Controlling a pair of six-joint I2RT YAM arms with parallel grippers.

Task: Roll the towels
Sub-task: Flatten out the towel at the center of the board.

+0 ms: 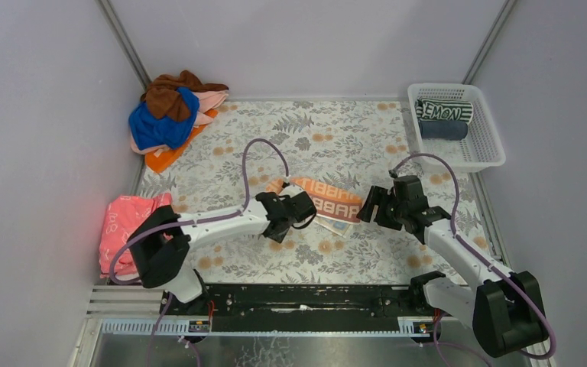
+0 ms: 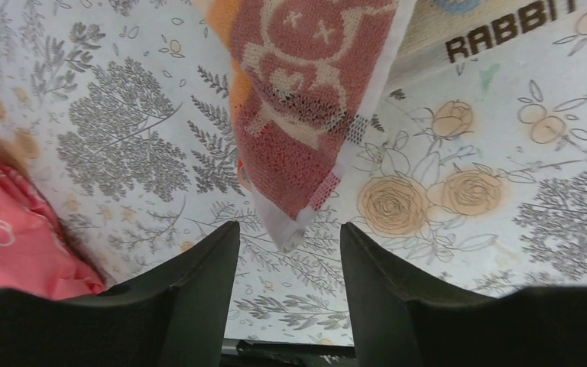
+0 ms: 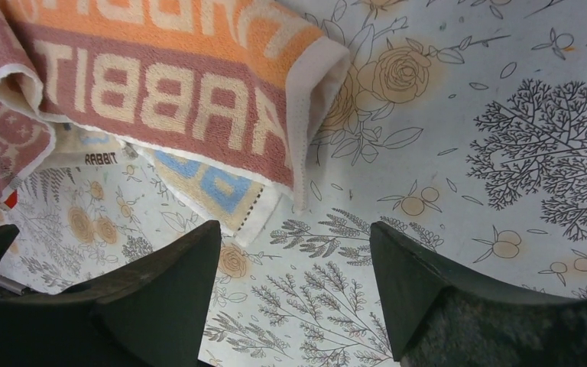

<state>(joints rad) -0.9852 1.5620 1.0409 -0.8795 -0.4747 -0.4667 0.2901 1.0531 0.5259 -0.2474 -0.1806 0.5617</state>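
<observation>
The letter-printed towel [image 1: 322, 200] lies partly folded in the middle of the floral table cover, orange and reddish bands up. My left gripper [image 1: 303, 208] sits at its left end, open. In the left wrist view a towel corner [image 2: 306, 99] hangs just ahead of that gripper [image 2: 290, 229], not between the fingers. My right gripper [image 1: 372, 205] is open at the towel's right end. In the right wrist view the towel [image 3: 160, 92] lies in front of that gripper [image 3: 294, 229], apart from it. More towels lie heaped at the back left: brown [image 1: 172, 90], royal blue [image 1: 157, 122], pale pink [image 1: 212, 99], orange [image 1: 170, 155].
A white lattice basket [image 1: 489, 145] at the back right holds a striped roll [image 1: 443, 112] and a dark grey roll [image 1: 443, 130]. A reddish-pink flat item [image 1: 126, 222] lies by the left wall. Walls close in the table on three sides.
</observation>
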